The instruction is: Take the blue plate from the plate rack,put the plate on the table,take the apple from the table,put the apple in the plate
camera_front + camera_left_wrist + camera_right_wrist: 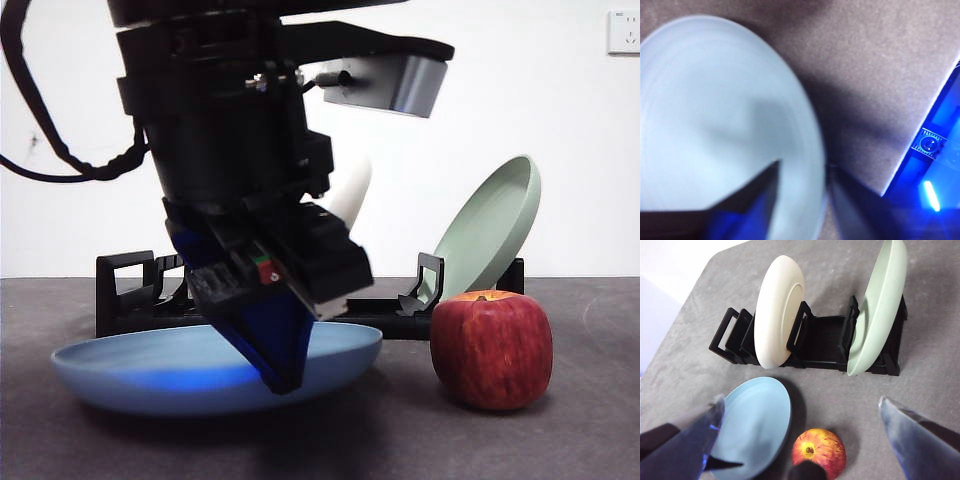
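Note:
The blue plate [150, 365] lies flat on the table [560, 440], in front of the plate rack [130, 290]. My left gripper [283, 372] comes down steeply onto the plate's right rim. In the left wrist view its jaws stand either side of that rim [815, 165], one over the plate's face and one outside it, starting to open. The apple [491, 350] stands upright just to the right of the plate. My right gripper [801, 401] is open wide, empty, high above the apple [820, 447] and the plate [757, 420].
A cream-white plate [777, 310] and a pale green plate [880, 305] stand upright in the rack [822, 342]. The green plate [490, 225] leans at the rack's right end, behind the apple. The table's edge and a blue-lit area [935, 165] show in the left wrist view.

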{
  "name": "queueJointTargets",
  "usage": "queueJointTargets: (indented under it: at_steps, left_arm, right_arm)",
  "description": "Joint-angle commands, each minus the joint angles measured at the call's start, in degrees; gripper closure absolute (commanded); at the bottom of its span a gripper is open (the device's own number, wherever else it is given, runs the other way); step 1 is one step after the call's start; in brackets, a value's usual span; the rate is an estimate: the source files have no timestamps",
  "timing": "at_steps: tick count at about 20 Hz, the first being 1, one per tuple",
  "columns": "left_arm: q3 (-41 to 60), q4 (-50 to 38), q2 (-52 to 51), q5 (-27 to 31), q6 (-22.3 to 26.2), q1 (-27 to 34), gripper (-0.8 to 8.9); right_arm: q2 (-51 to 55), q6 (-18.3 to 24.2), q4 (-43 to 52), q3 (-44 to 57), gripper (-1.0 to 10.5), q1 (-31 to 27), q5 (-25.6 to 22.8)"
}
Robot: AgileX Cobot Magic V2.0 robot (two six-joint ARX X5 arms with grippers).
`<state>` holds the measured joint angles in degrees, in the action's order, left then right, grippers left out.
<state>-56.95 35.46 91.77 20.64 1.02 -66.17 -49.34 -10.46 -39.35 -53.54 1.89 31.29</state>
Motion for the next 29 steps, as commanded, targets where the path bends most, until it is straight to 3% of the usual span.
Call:
queueJointTargets:
  at_steps: [1, 3, 8, 13, 16, 20, 29]
  left_arm:
    - [0.2, -0.2, -1.68, 0.28, -1.46, 0.66, 3.02]
    - [-1.11, 1.22, -4.15, 0.87, -2.99, 0.66, 3.02]
    - [-8.35, 2.36, -17.86, 8.52, -4.24, 0.74, 3.05]
    - [-14.78, 2.21, -32.15, 14.19, -4.24, 3.63, 3.06]
    - [-17.09, 2.25, -39.45, 19.45, -3.98, 5.44, 3.11]
    - [-18.21, 2.32, -46.45, 22.95, -3.87, 6.56, 3.12]
    - [-18.21, 4.92, -49.77, 22.8, -4.48, 6.56, 3.12]
  right_arm:
    - [-0.07, 0.42, 0.24, -0.22, 3.8, 0.17, -0.04]
    - [-0.15, 0.44, 0.22, -0.22, 3.8, 1.18, 0.0]
    - [-1.77, 0.5, 0.24, -0.22, 3.8, 7.28, -0.7]
    - [-7.54, 3.93, -0.48, -0.22, 3.6, 20.46, -11.91]
    - [-12.83, 6.08, -1.62, -0.22, 3.4, 28.48, -21.66]
    - [-20.72, 7.65, -1.51, -0.22, 3.4, 34.71, -30.14]
    - [-37.18, 8.85, 0.79, -0.22, 3.4, 36.46, -31.5]
